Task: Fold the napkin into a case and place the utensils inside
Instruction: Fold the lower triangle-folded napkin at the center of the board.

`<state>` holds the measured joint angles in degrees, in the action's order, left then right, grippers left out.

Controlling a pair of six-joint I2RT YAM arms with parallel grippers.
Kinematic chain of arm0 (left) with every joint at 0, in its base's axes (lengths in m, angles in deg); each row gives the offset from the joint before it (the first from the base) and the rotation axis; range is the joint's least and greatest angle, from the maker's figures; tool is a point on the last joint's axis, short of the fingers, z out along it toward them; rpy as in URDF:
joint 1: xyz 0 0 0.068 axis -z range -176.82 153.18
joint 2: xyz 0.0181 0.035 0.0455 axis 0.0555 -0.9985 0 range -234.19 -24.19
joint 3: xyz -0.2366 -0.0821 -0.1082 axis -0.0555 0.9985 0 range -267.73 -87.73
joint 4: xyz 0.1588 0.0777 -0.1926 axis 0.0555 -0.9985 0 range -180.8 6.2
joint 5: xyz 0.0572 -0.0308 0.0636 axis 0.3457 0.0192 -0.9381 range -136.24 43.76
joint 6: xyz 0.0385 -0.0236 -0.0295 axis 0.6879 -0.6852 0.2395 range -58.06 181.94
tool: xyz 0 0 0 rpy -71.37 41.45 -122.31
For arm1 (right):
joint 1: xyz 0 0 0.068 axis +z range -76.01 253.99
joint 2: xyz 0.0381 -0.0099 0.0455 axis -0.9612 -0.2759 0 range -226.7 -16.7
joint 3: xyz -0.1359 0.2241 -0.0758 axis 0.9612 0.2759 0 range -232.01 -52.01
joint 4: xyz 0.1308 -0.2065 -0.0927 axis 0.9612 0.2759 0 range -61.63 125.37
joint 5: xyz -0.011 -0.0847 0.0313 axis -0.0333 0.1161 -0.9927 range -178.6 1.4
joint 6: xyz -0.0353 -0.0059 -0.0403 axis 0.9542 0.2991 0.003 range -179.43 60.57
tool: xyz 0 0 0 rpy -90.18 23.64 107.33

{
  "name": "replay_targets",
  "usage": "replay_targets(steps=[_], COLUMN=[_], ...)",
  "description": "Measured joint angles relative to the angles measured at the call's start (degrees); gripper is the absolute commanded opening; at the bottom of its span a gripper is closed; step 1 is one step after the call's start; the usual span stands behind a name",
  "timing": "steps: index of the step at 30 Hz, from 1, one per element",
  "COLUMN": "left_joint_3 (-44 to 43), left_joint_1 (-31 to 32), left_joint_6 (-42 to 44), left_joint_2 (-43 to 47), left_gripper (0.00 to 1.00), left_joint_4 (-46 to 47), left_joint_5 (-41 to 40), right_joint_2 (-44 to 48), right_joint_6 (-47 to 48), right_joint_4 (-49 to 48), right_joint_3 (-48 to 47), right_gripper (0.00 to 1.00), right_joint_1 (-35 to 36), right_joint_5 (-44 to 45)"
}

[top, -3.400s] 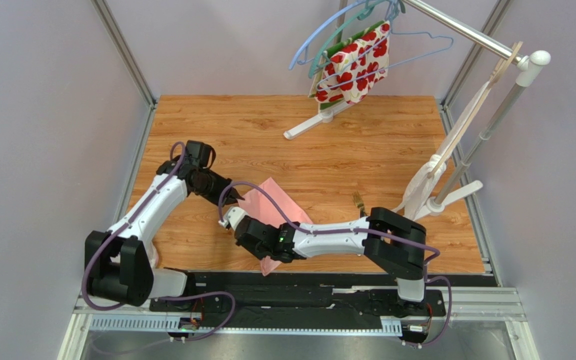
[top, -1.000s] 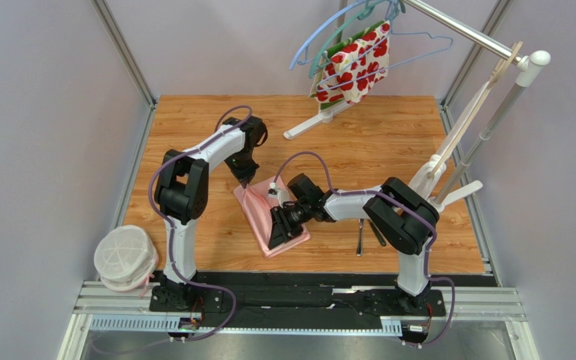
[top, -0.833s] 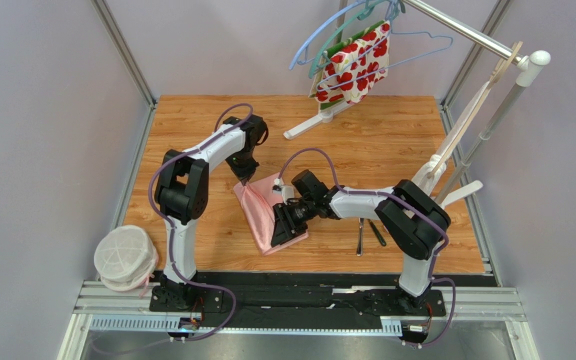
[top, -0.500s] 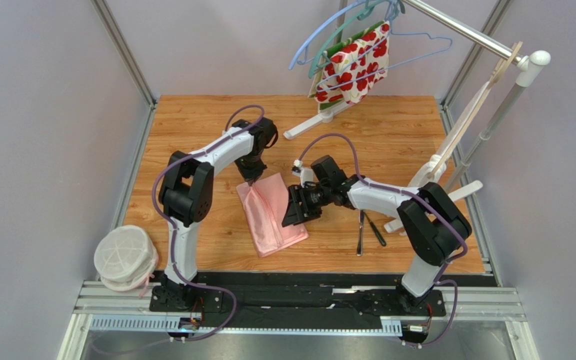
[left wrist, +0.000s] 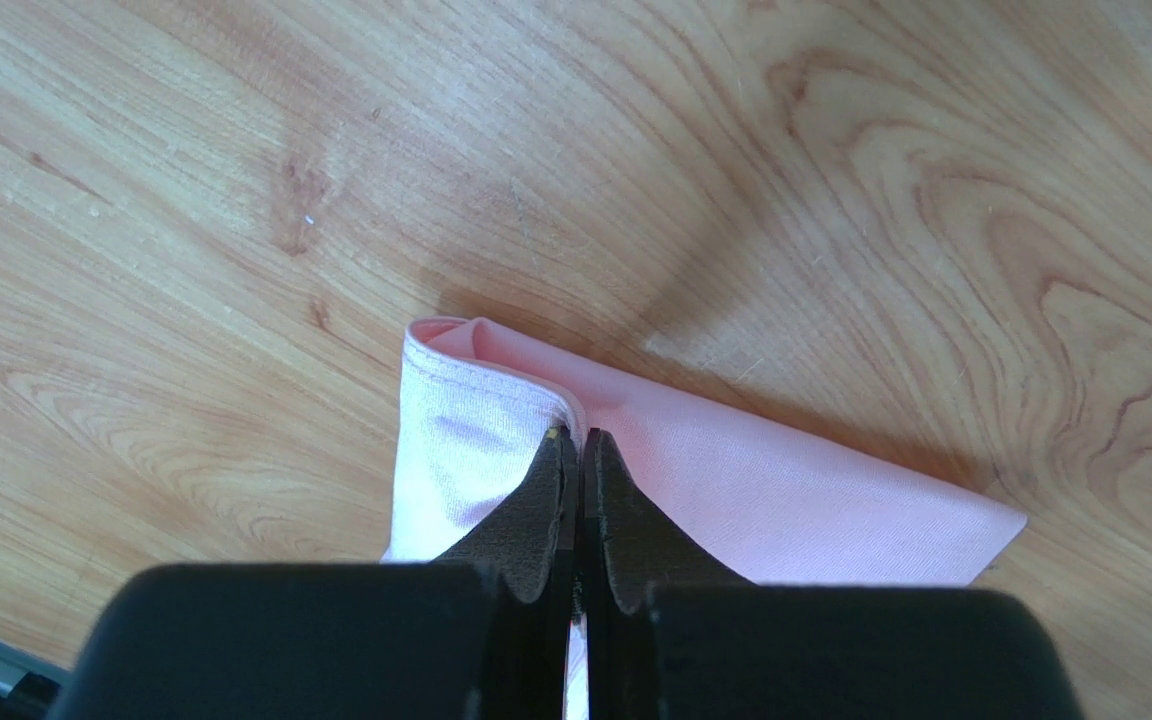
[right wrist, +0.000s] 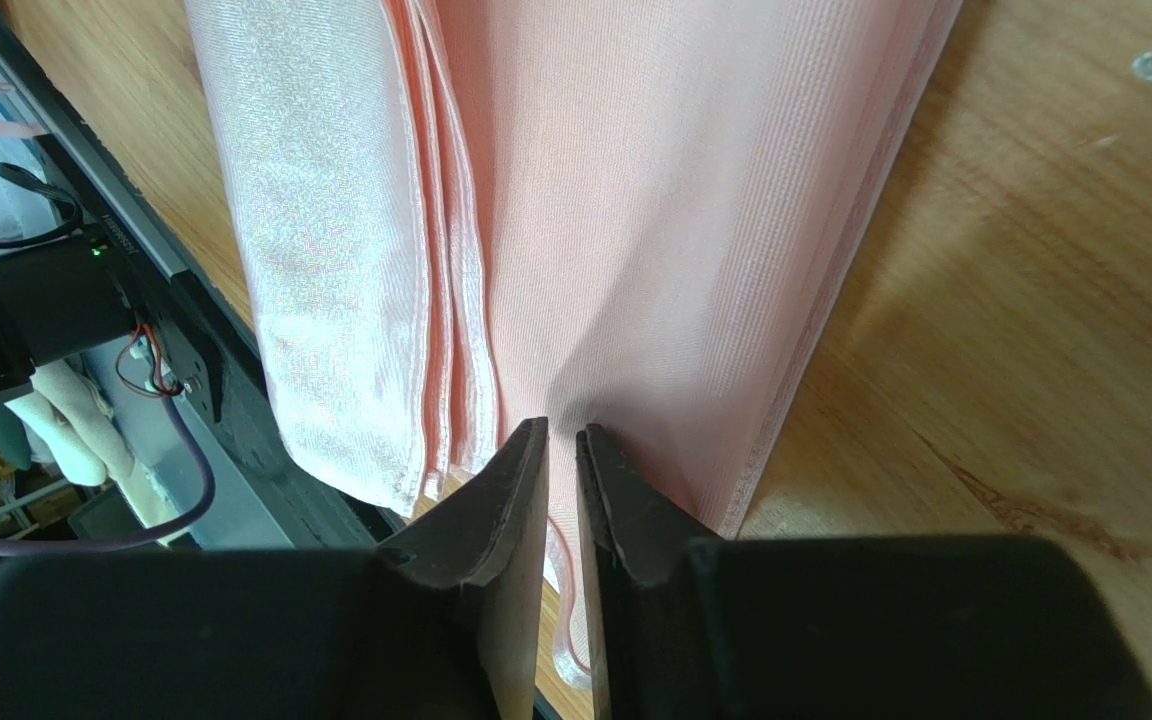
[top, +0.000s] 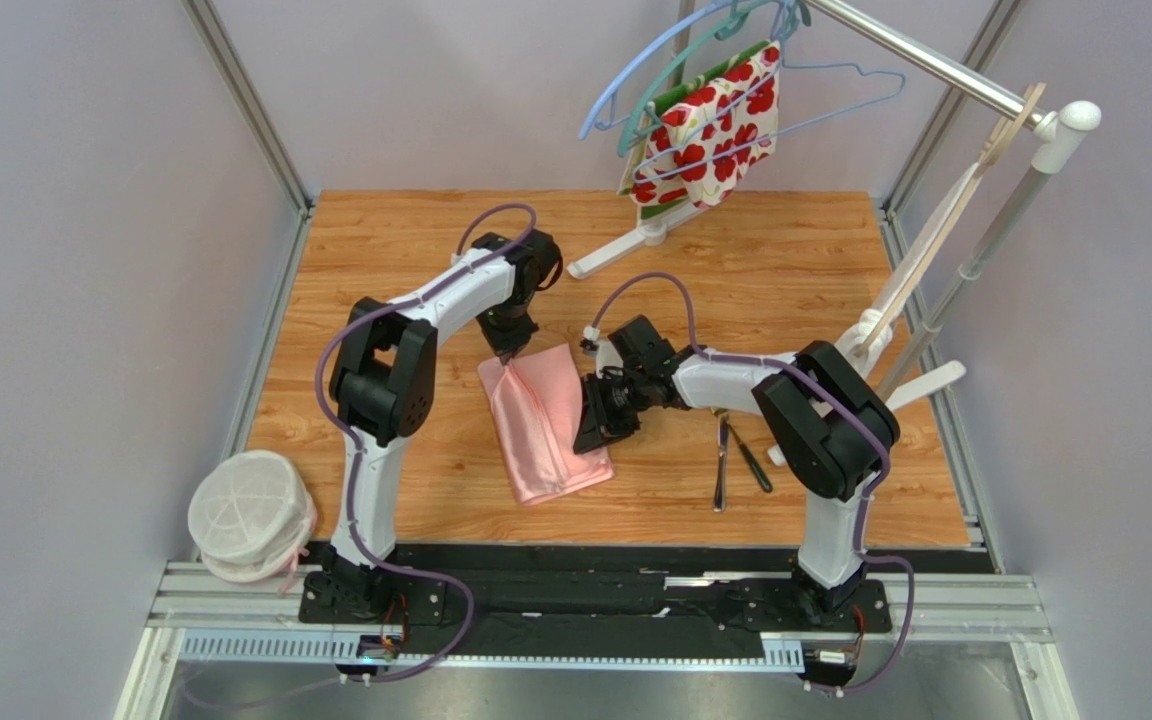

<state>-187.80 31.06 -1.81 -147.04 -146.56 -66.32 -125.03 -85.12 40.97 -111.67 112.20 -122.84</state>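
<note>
The napkin (top: pixel 545 425) lies on the wooden table (top: pixel 778 270) between the two grippers, folded into a long, multi-layer oblong that is not yet a finished case. The left gripper (left wrist: pixel 579 447) is clenched on the hem at the far corner, apparently to anchor that end so the layers do not slide. The right gripper (right wrist: pixel 563 438), its fingers drawn to a narrow slit with a strip of cloth visible between them, sits at the right long edge, probably to press the fold flat. The utensils (top: pixel 720 444), a dark-handled fork (top: pixel 717 477) and a silver thin piece (top: pixel 752 468), lie to the right, apart from the napkin and within the right arm's reach for insertion.
</note>
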Motion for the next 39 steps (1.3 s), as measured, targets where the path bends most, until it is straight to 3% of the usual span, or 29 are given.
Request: replay_targets(steps=[18,30,35,39], left_joint_3=[-0.46,1.92,1.95,2.12], left_joint_1=[0.0,-0.07,-0.17,-0.31], left_joint_6=[2.47,4.96,5.14,5.14], left_joint_2=[-2.08,-1.64,-1.64,-1.55], left_gripper=[0.0,0.0,0.0,0.0], left_joint_4=[2.19,6.71,6.88,7.06], left_joint_5=[0.44,2.56,2.86,3.21], right_joint_2=[-0.98,-5.55,-5.9,-6.21], right_joint_6=[3.23,9.75,10.8,11.26], right_joint_4=[2.03,3.39,3.34,3.32], right_joint_3=[-8.63,-10.05,-10.05,-10.05], right_gripper=[0.25,0.13,0.01,0.0], right_joint_1=[1.18,2.56,3.85,4.28], right_joint_5=[-2.69,-11.02,-12.46,-13.44])
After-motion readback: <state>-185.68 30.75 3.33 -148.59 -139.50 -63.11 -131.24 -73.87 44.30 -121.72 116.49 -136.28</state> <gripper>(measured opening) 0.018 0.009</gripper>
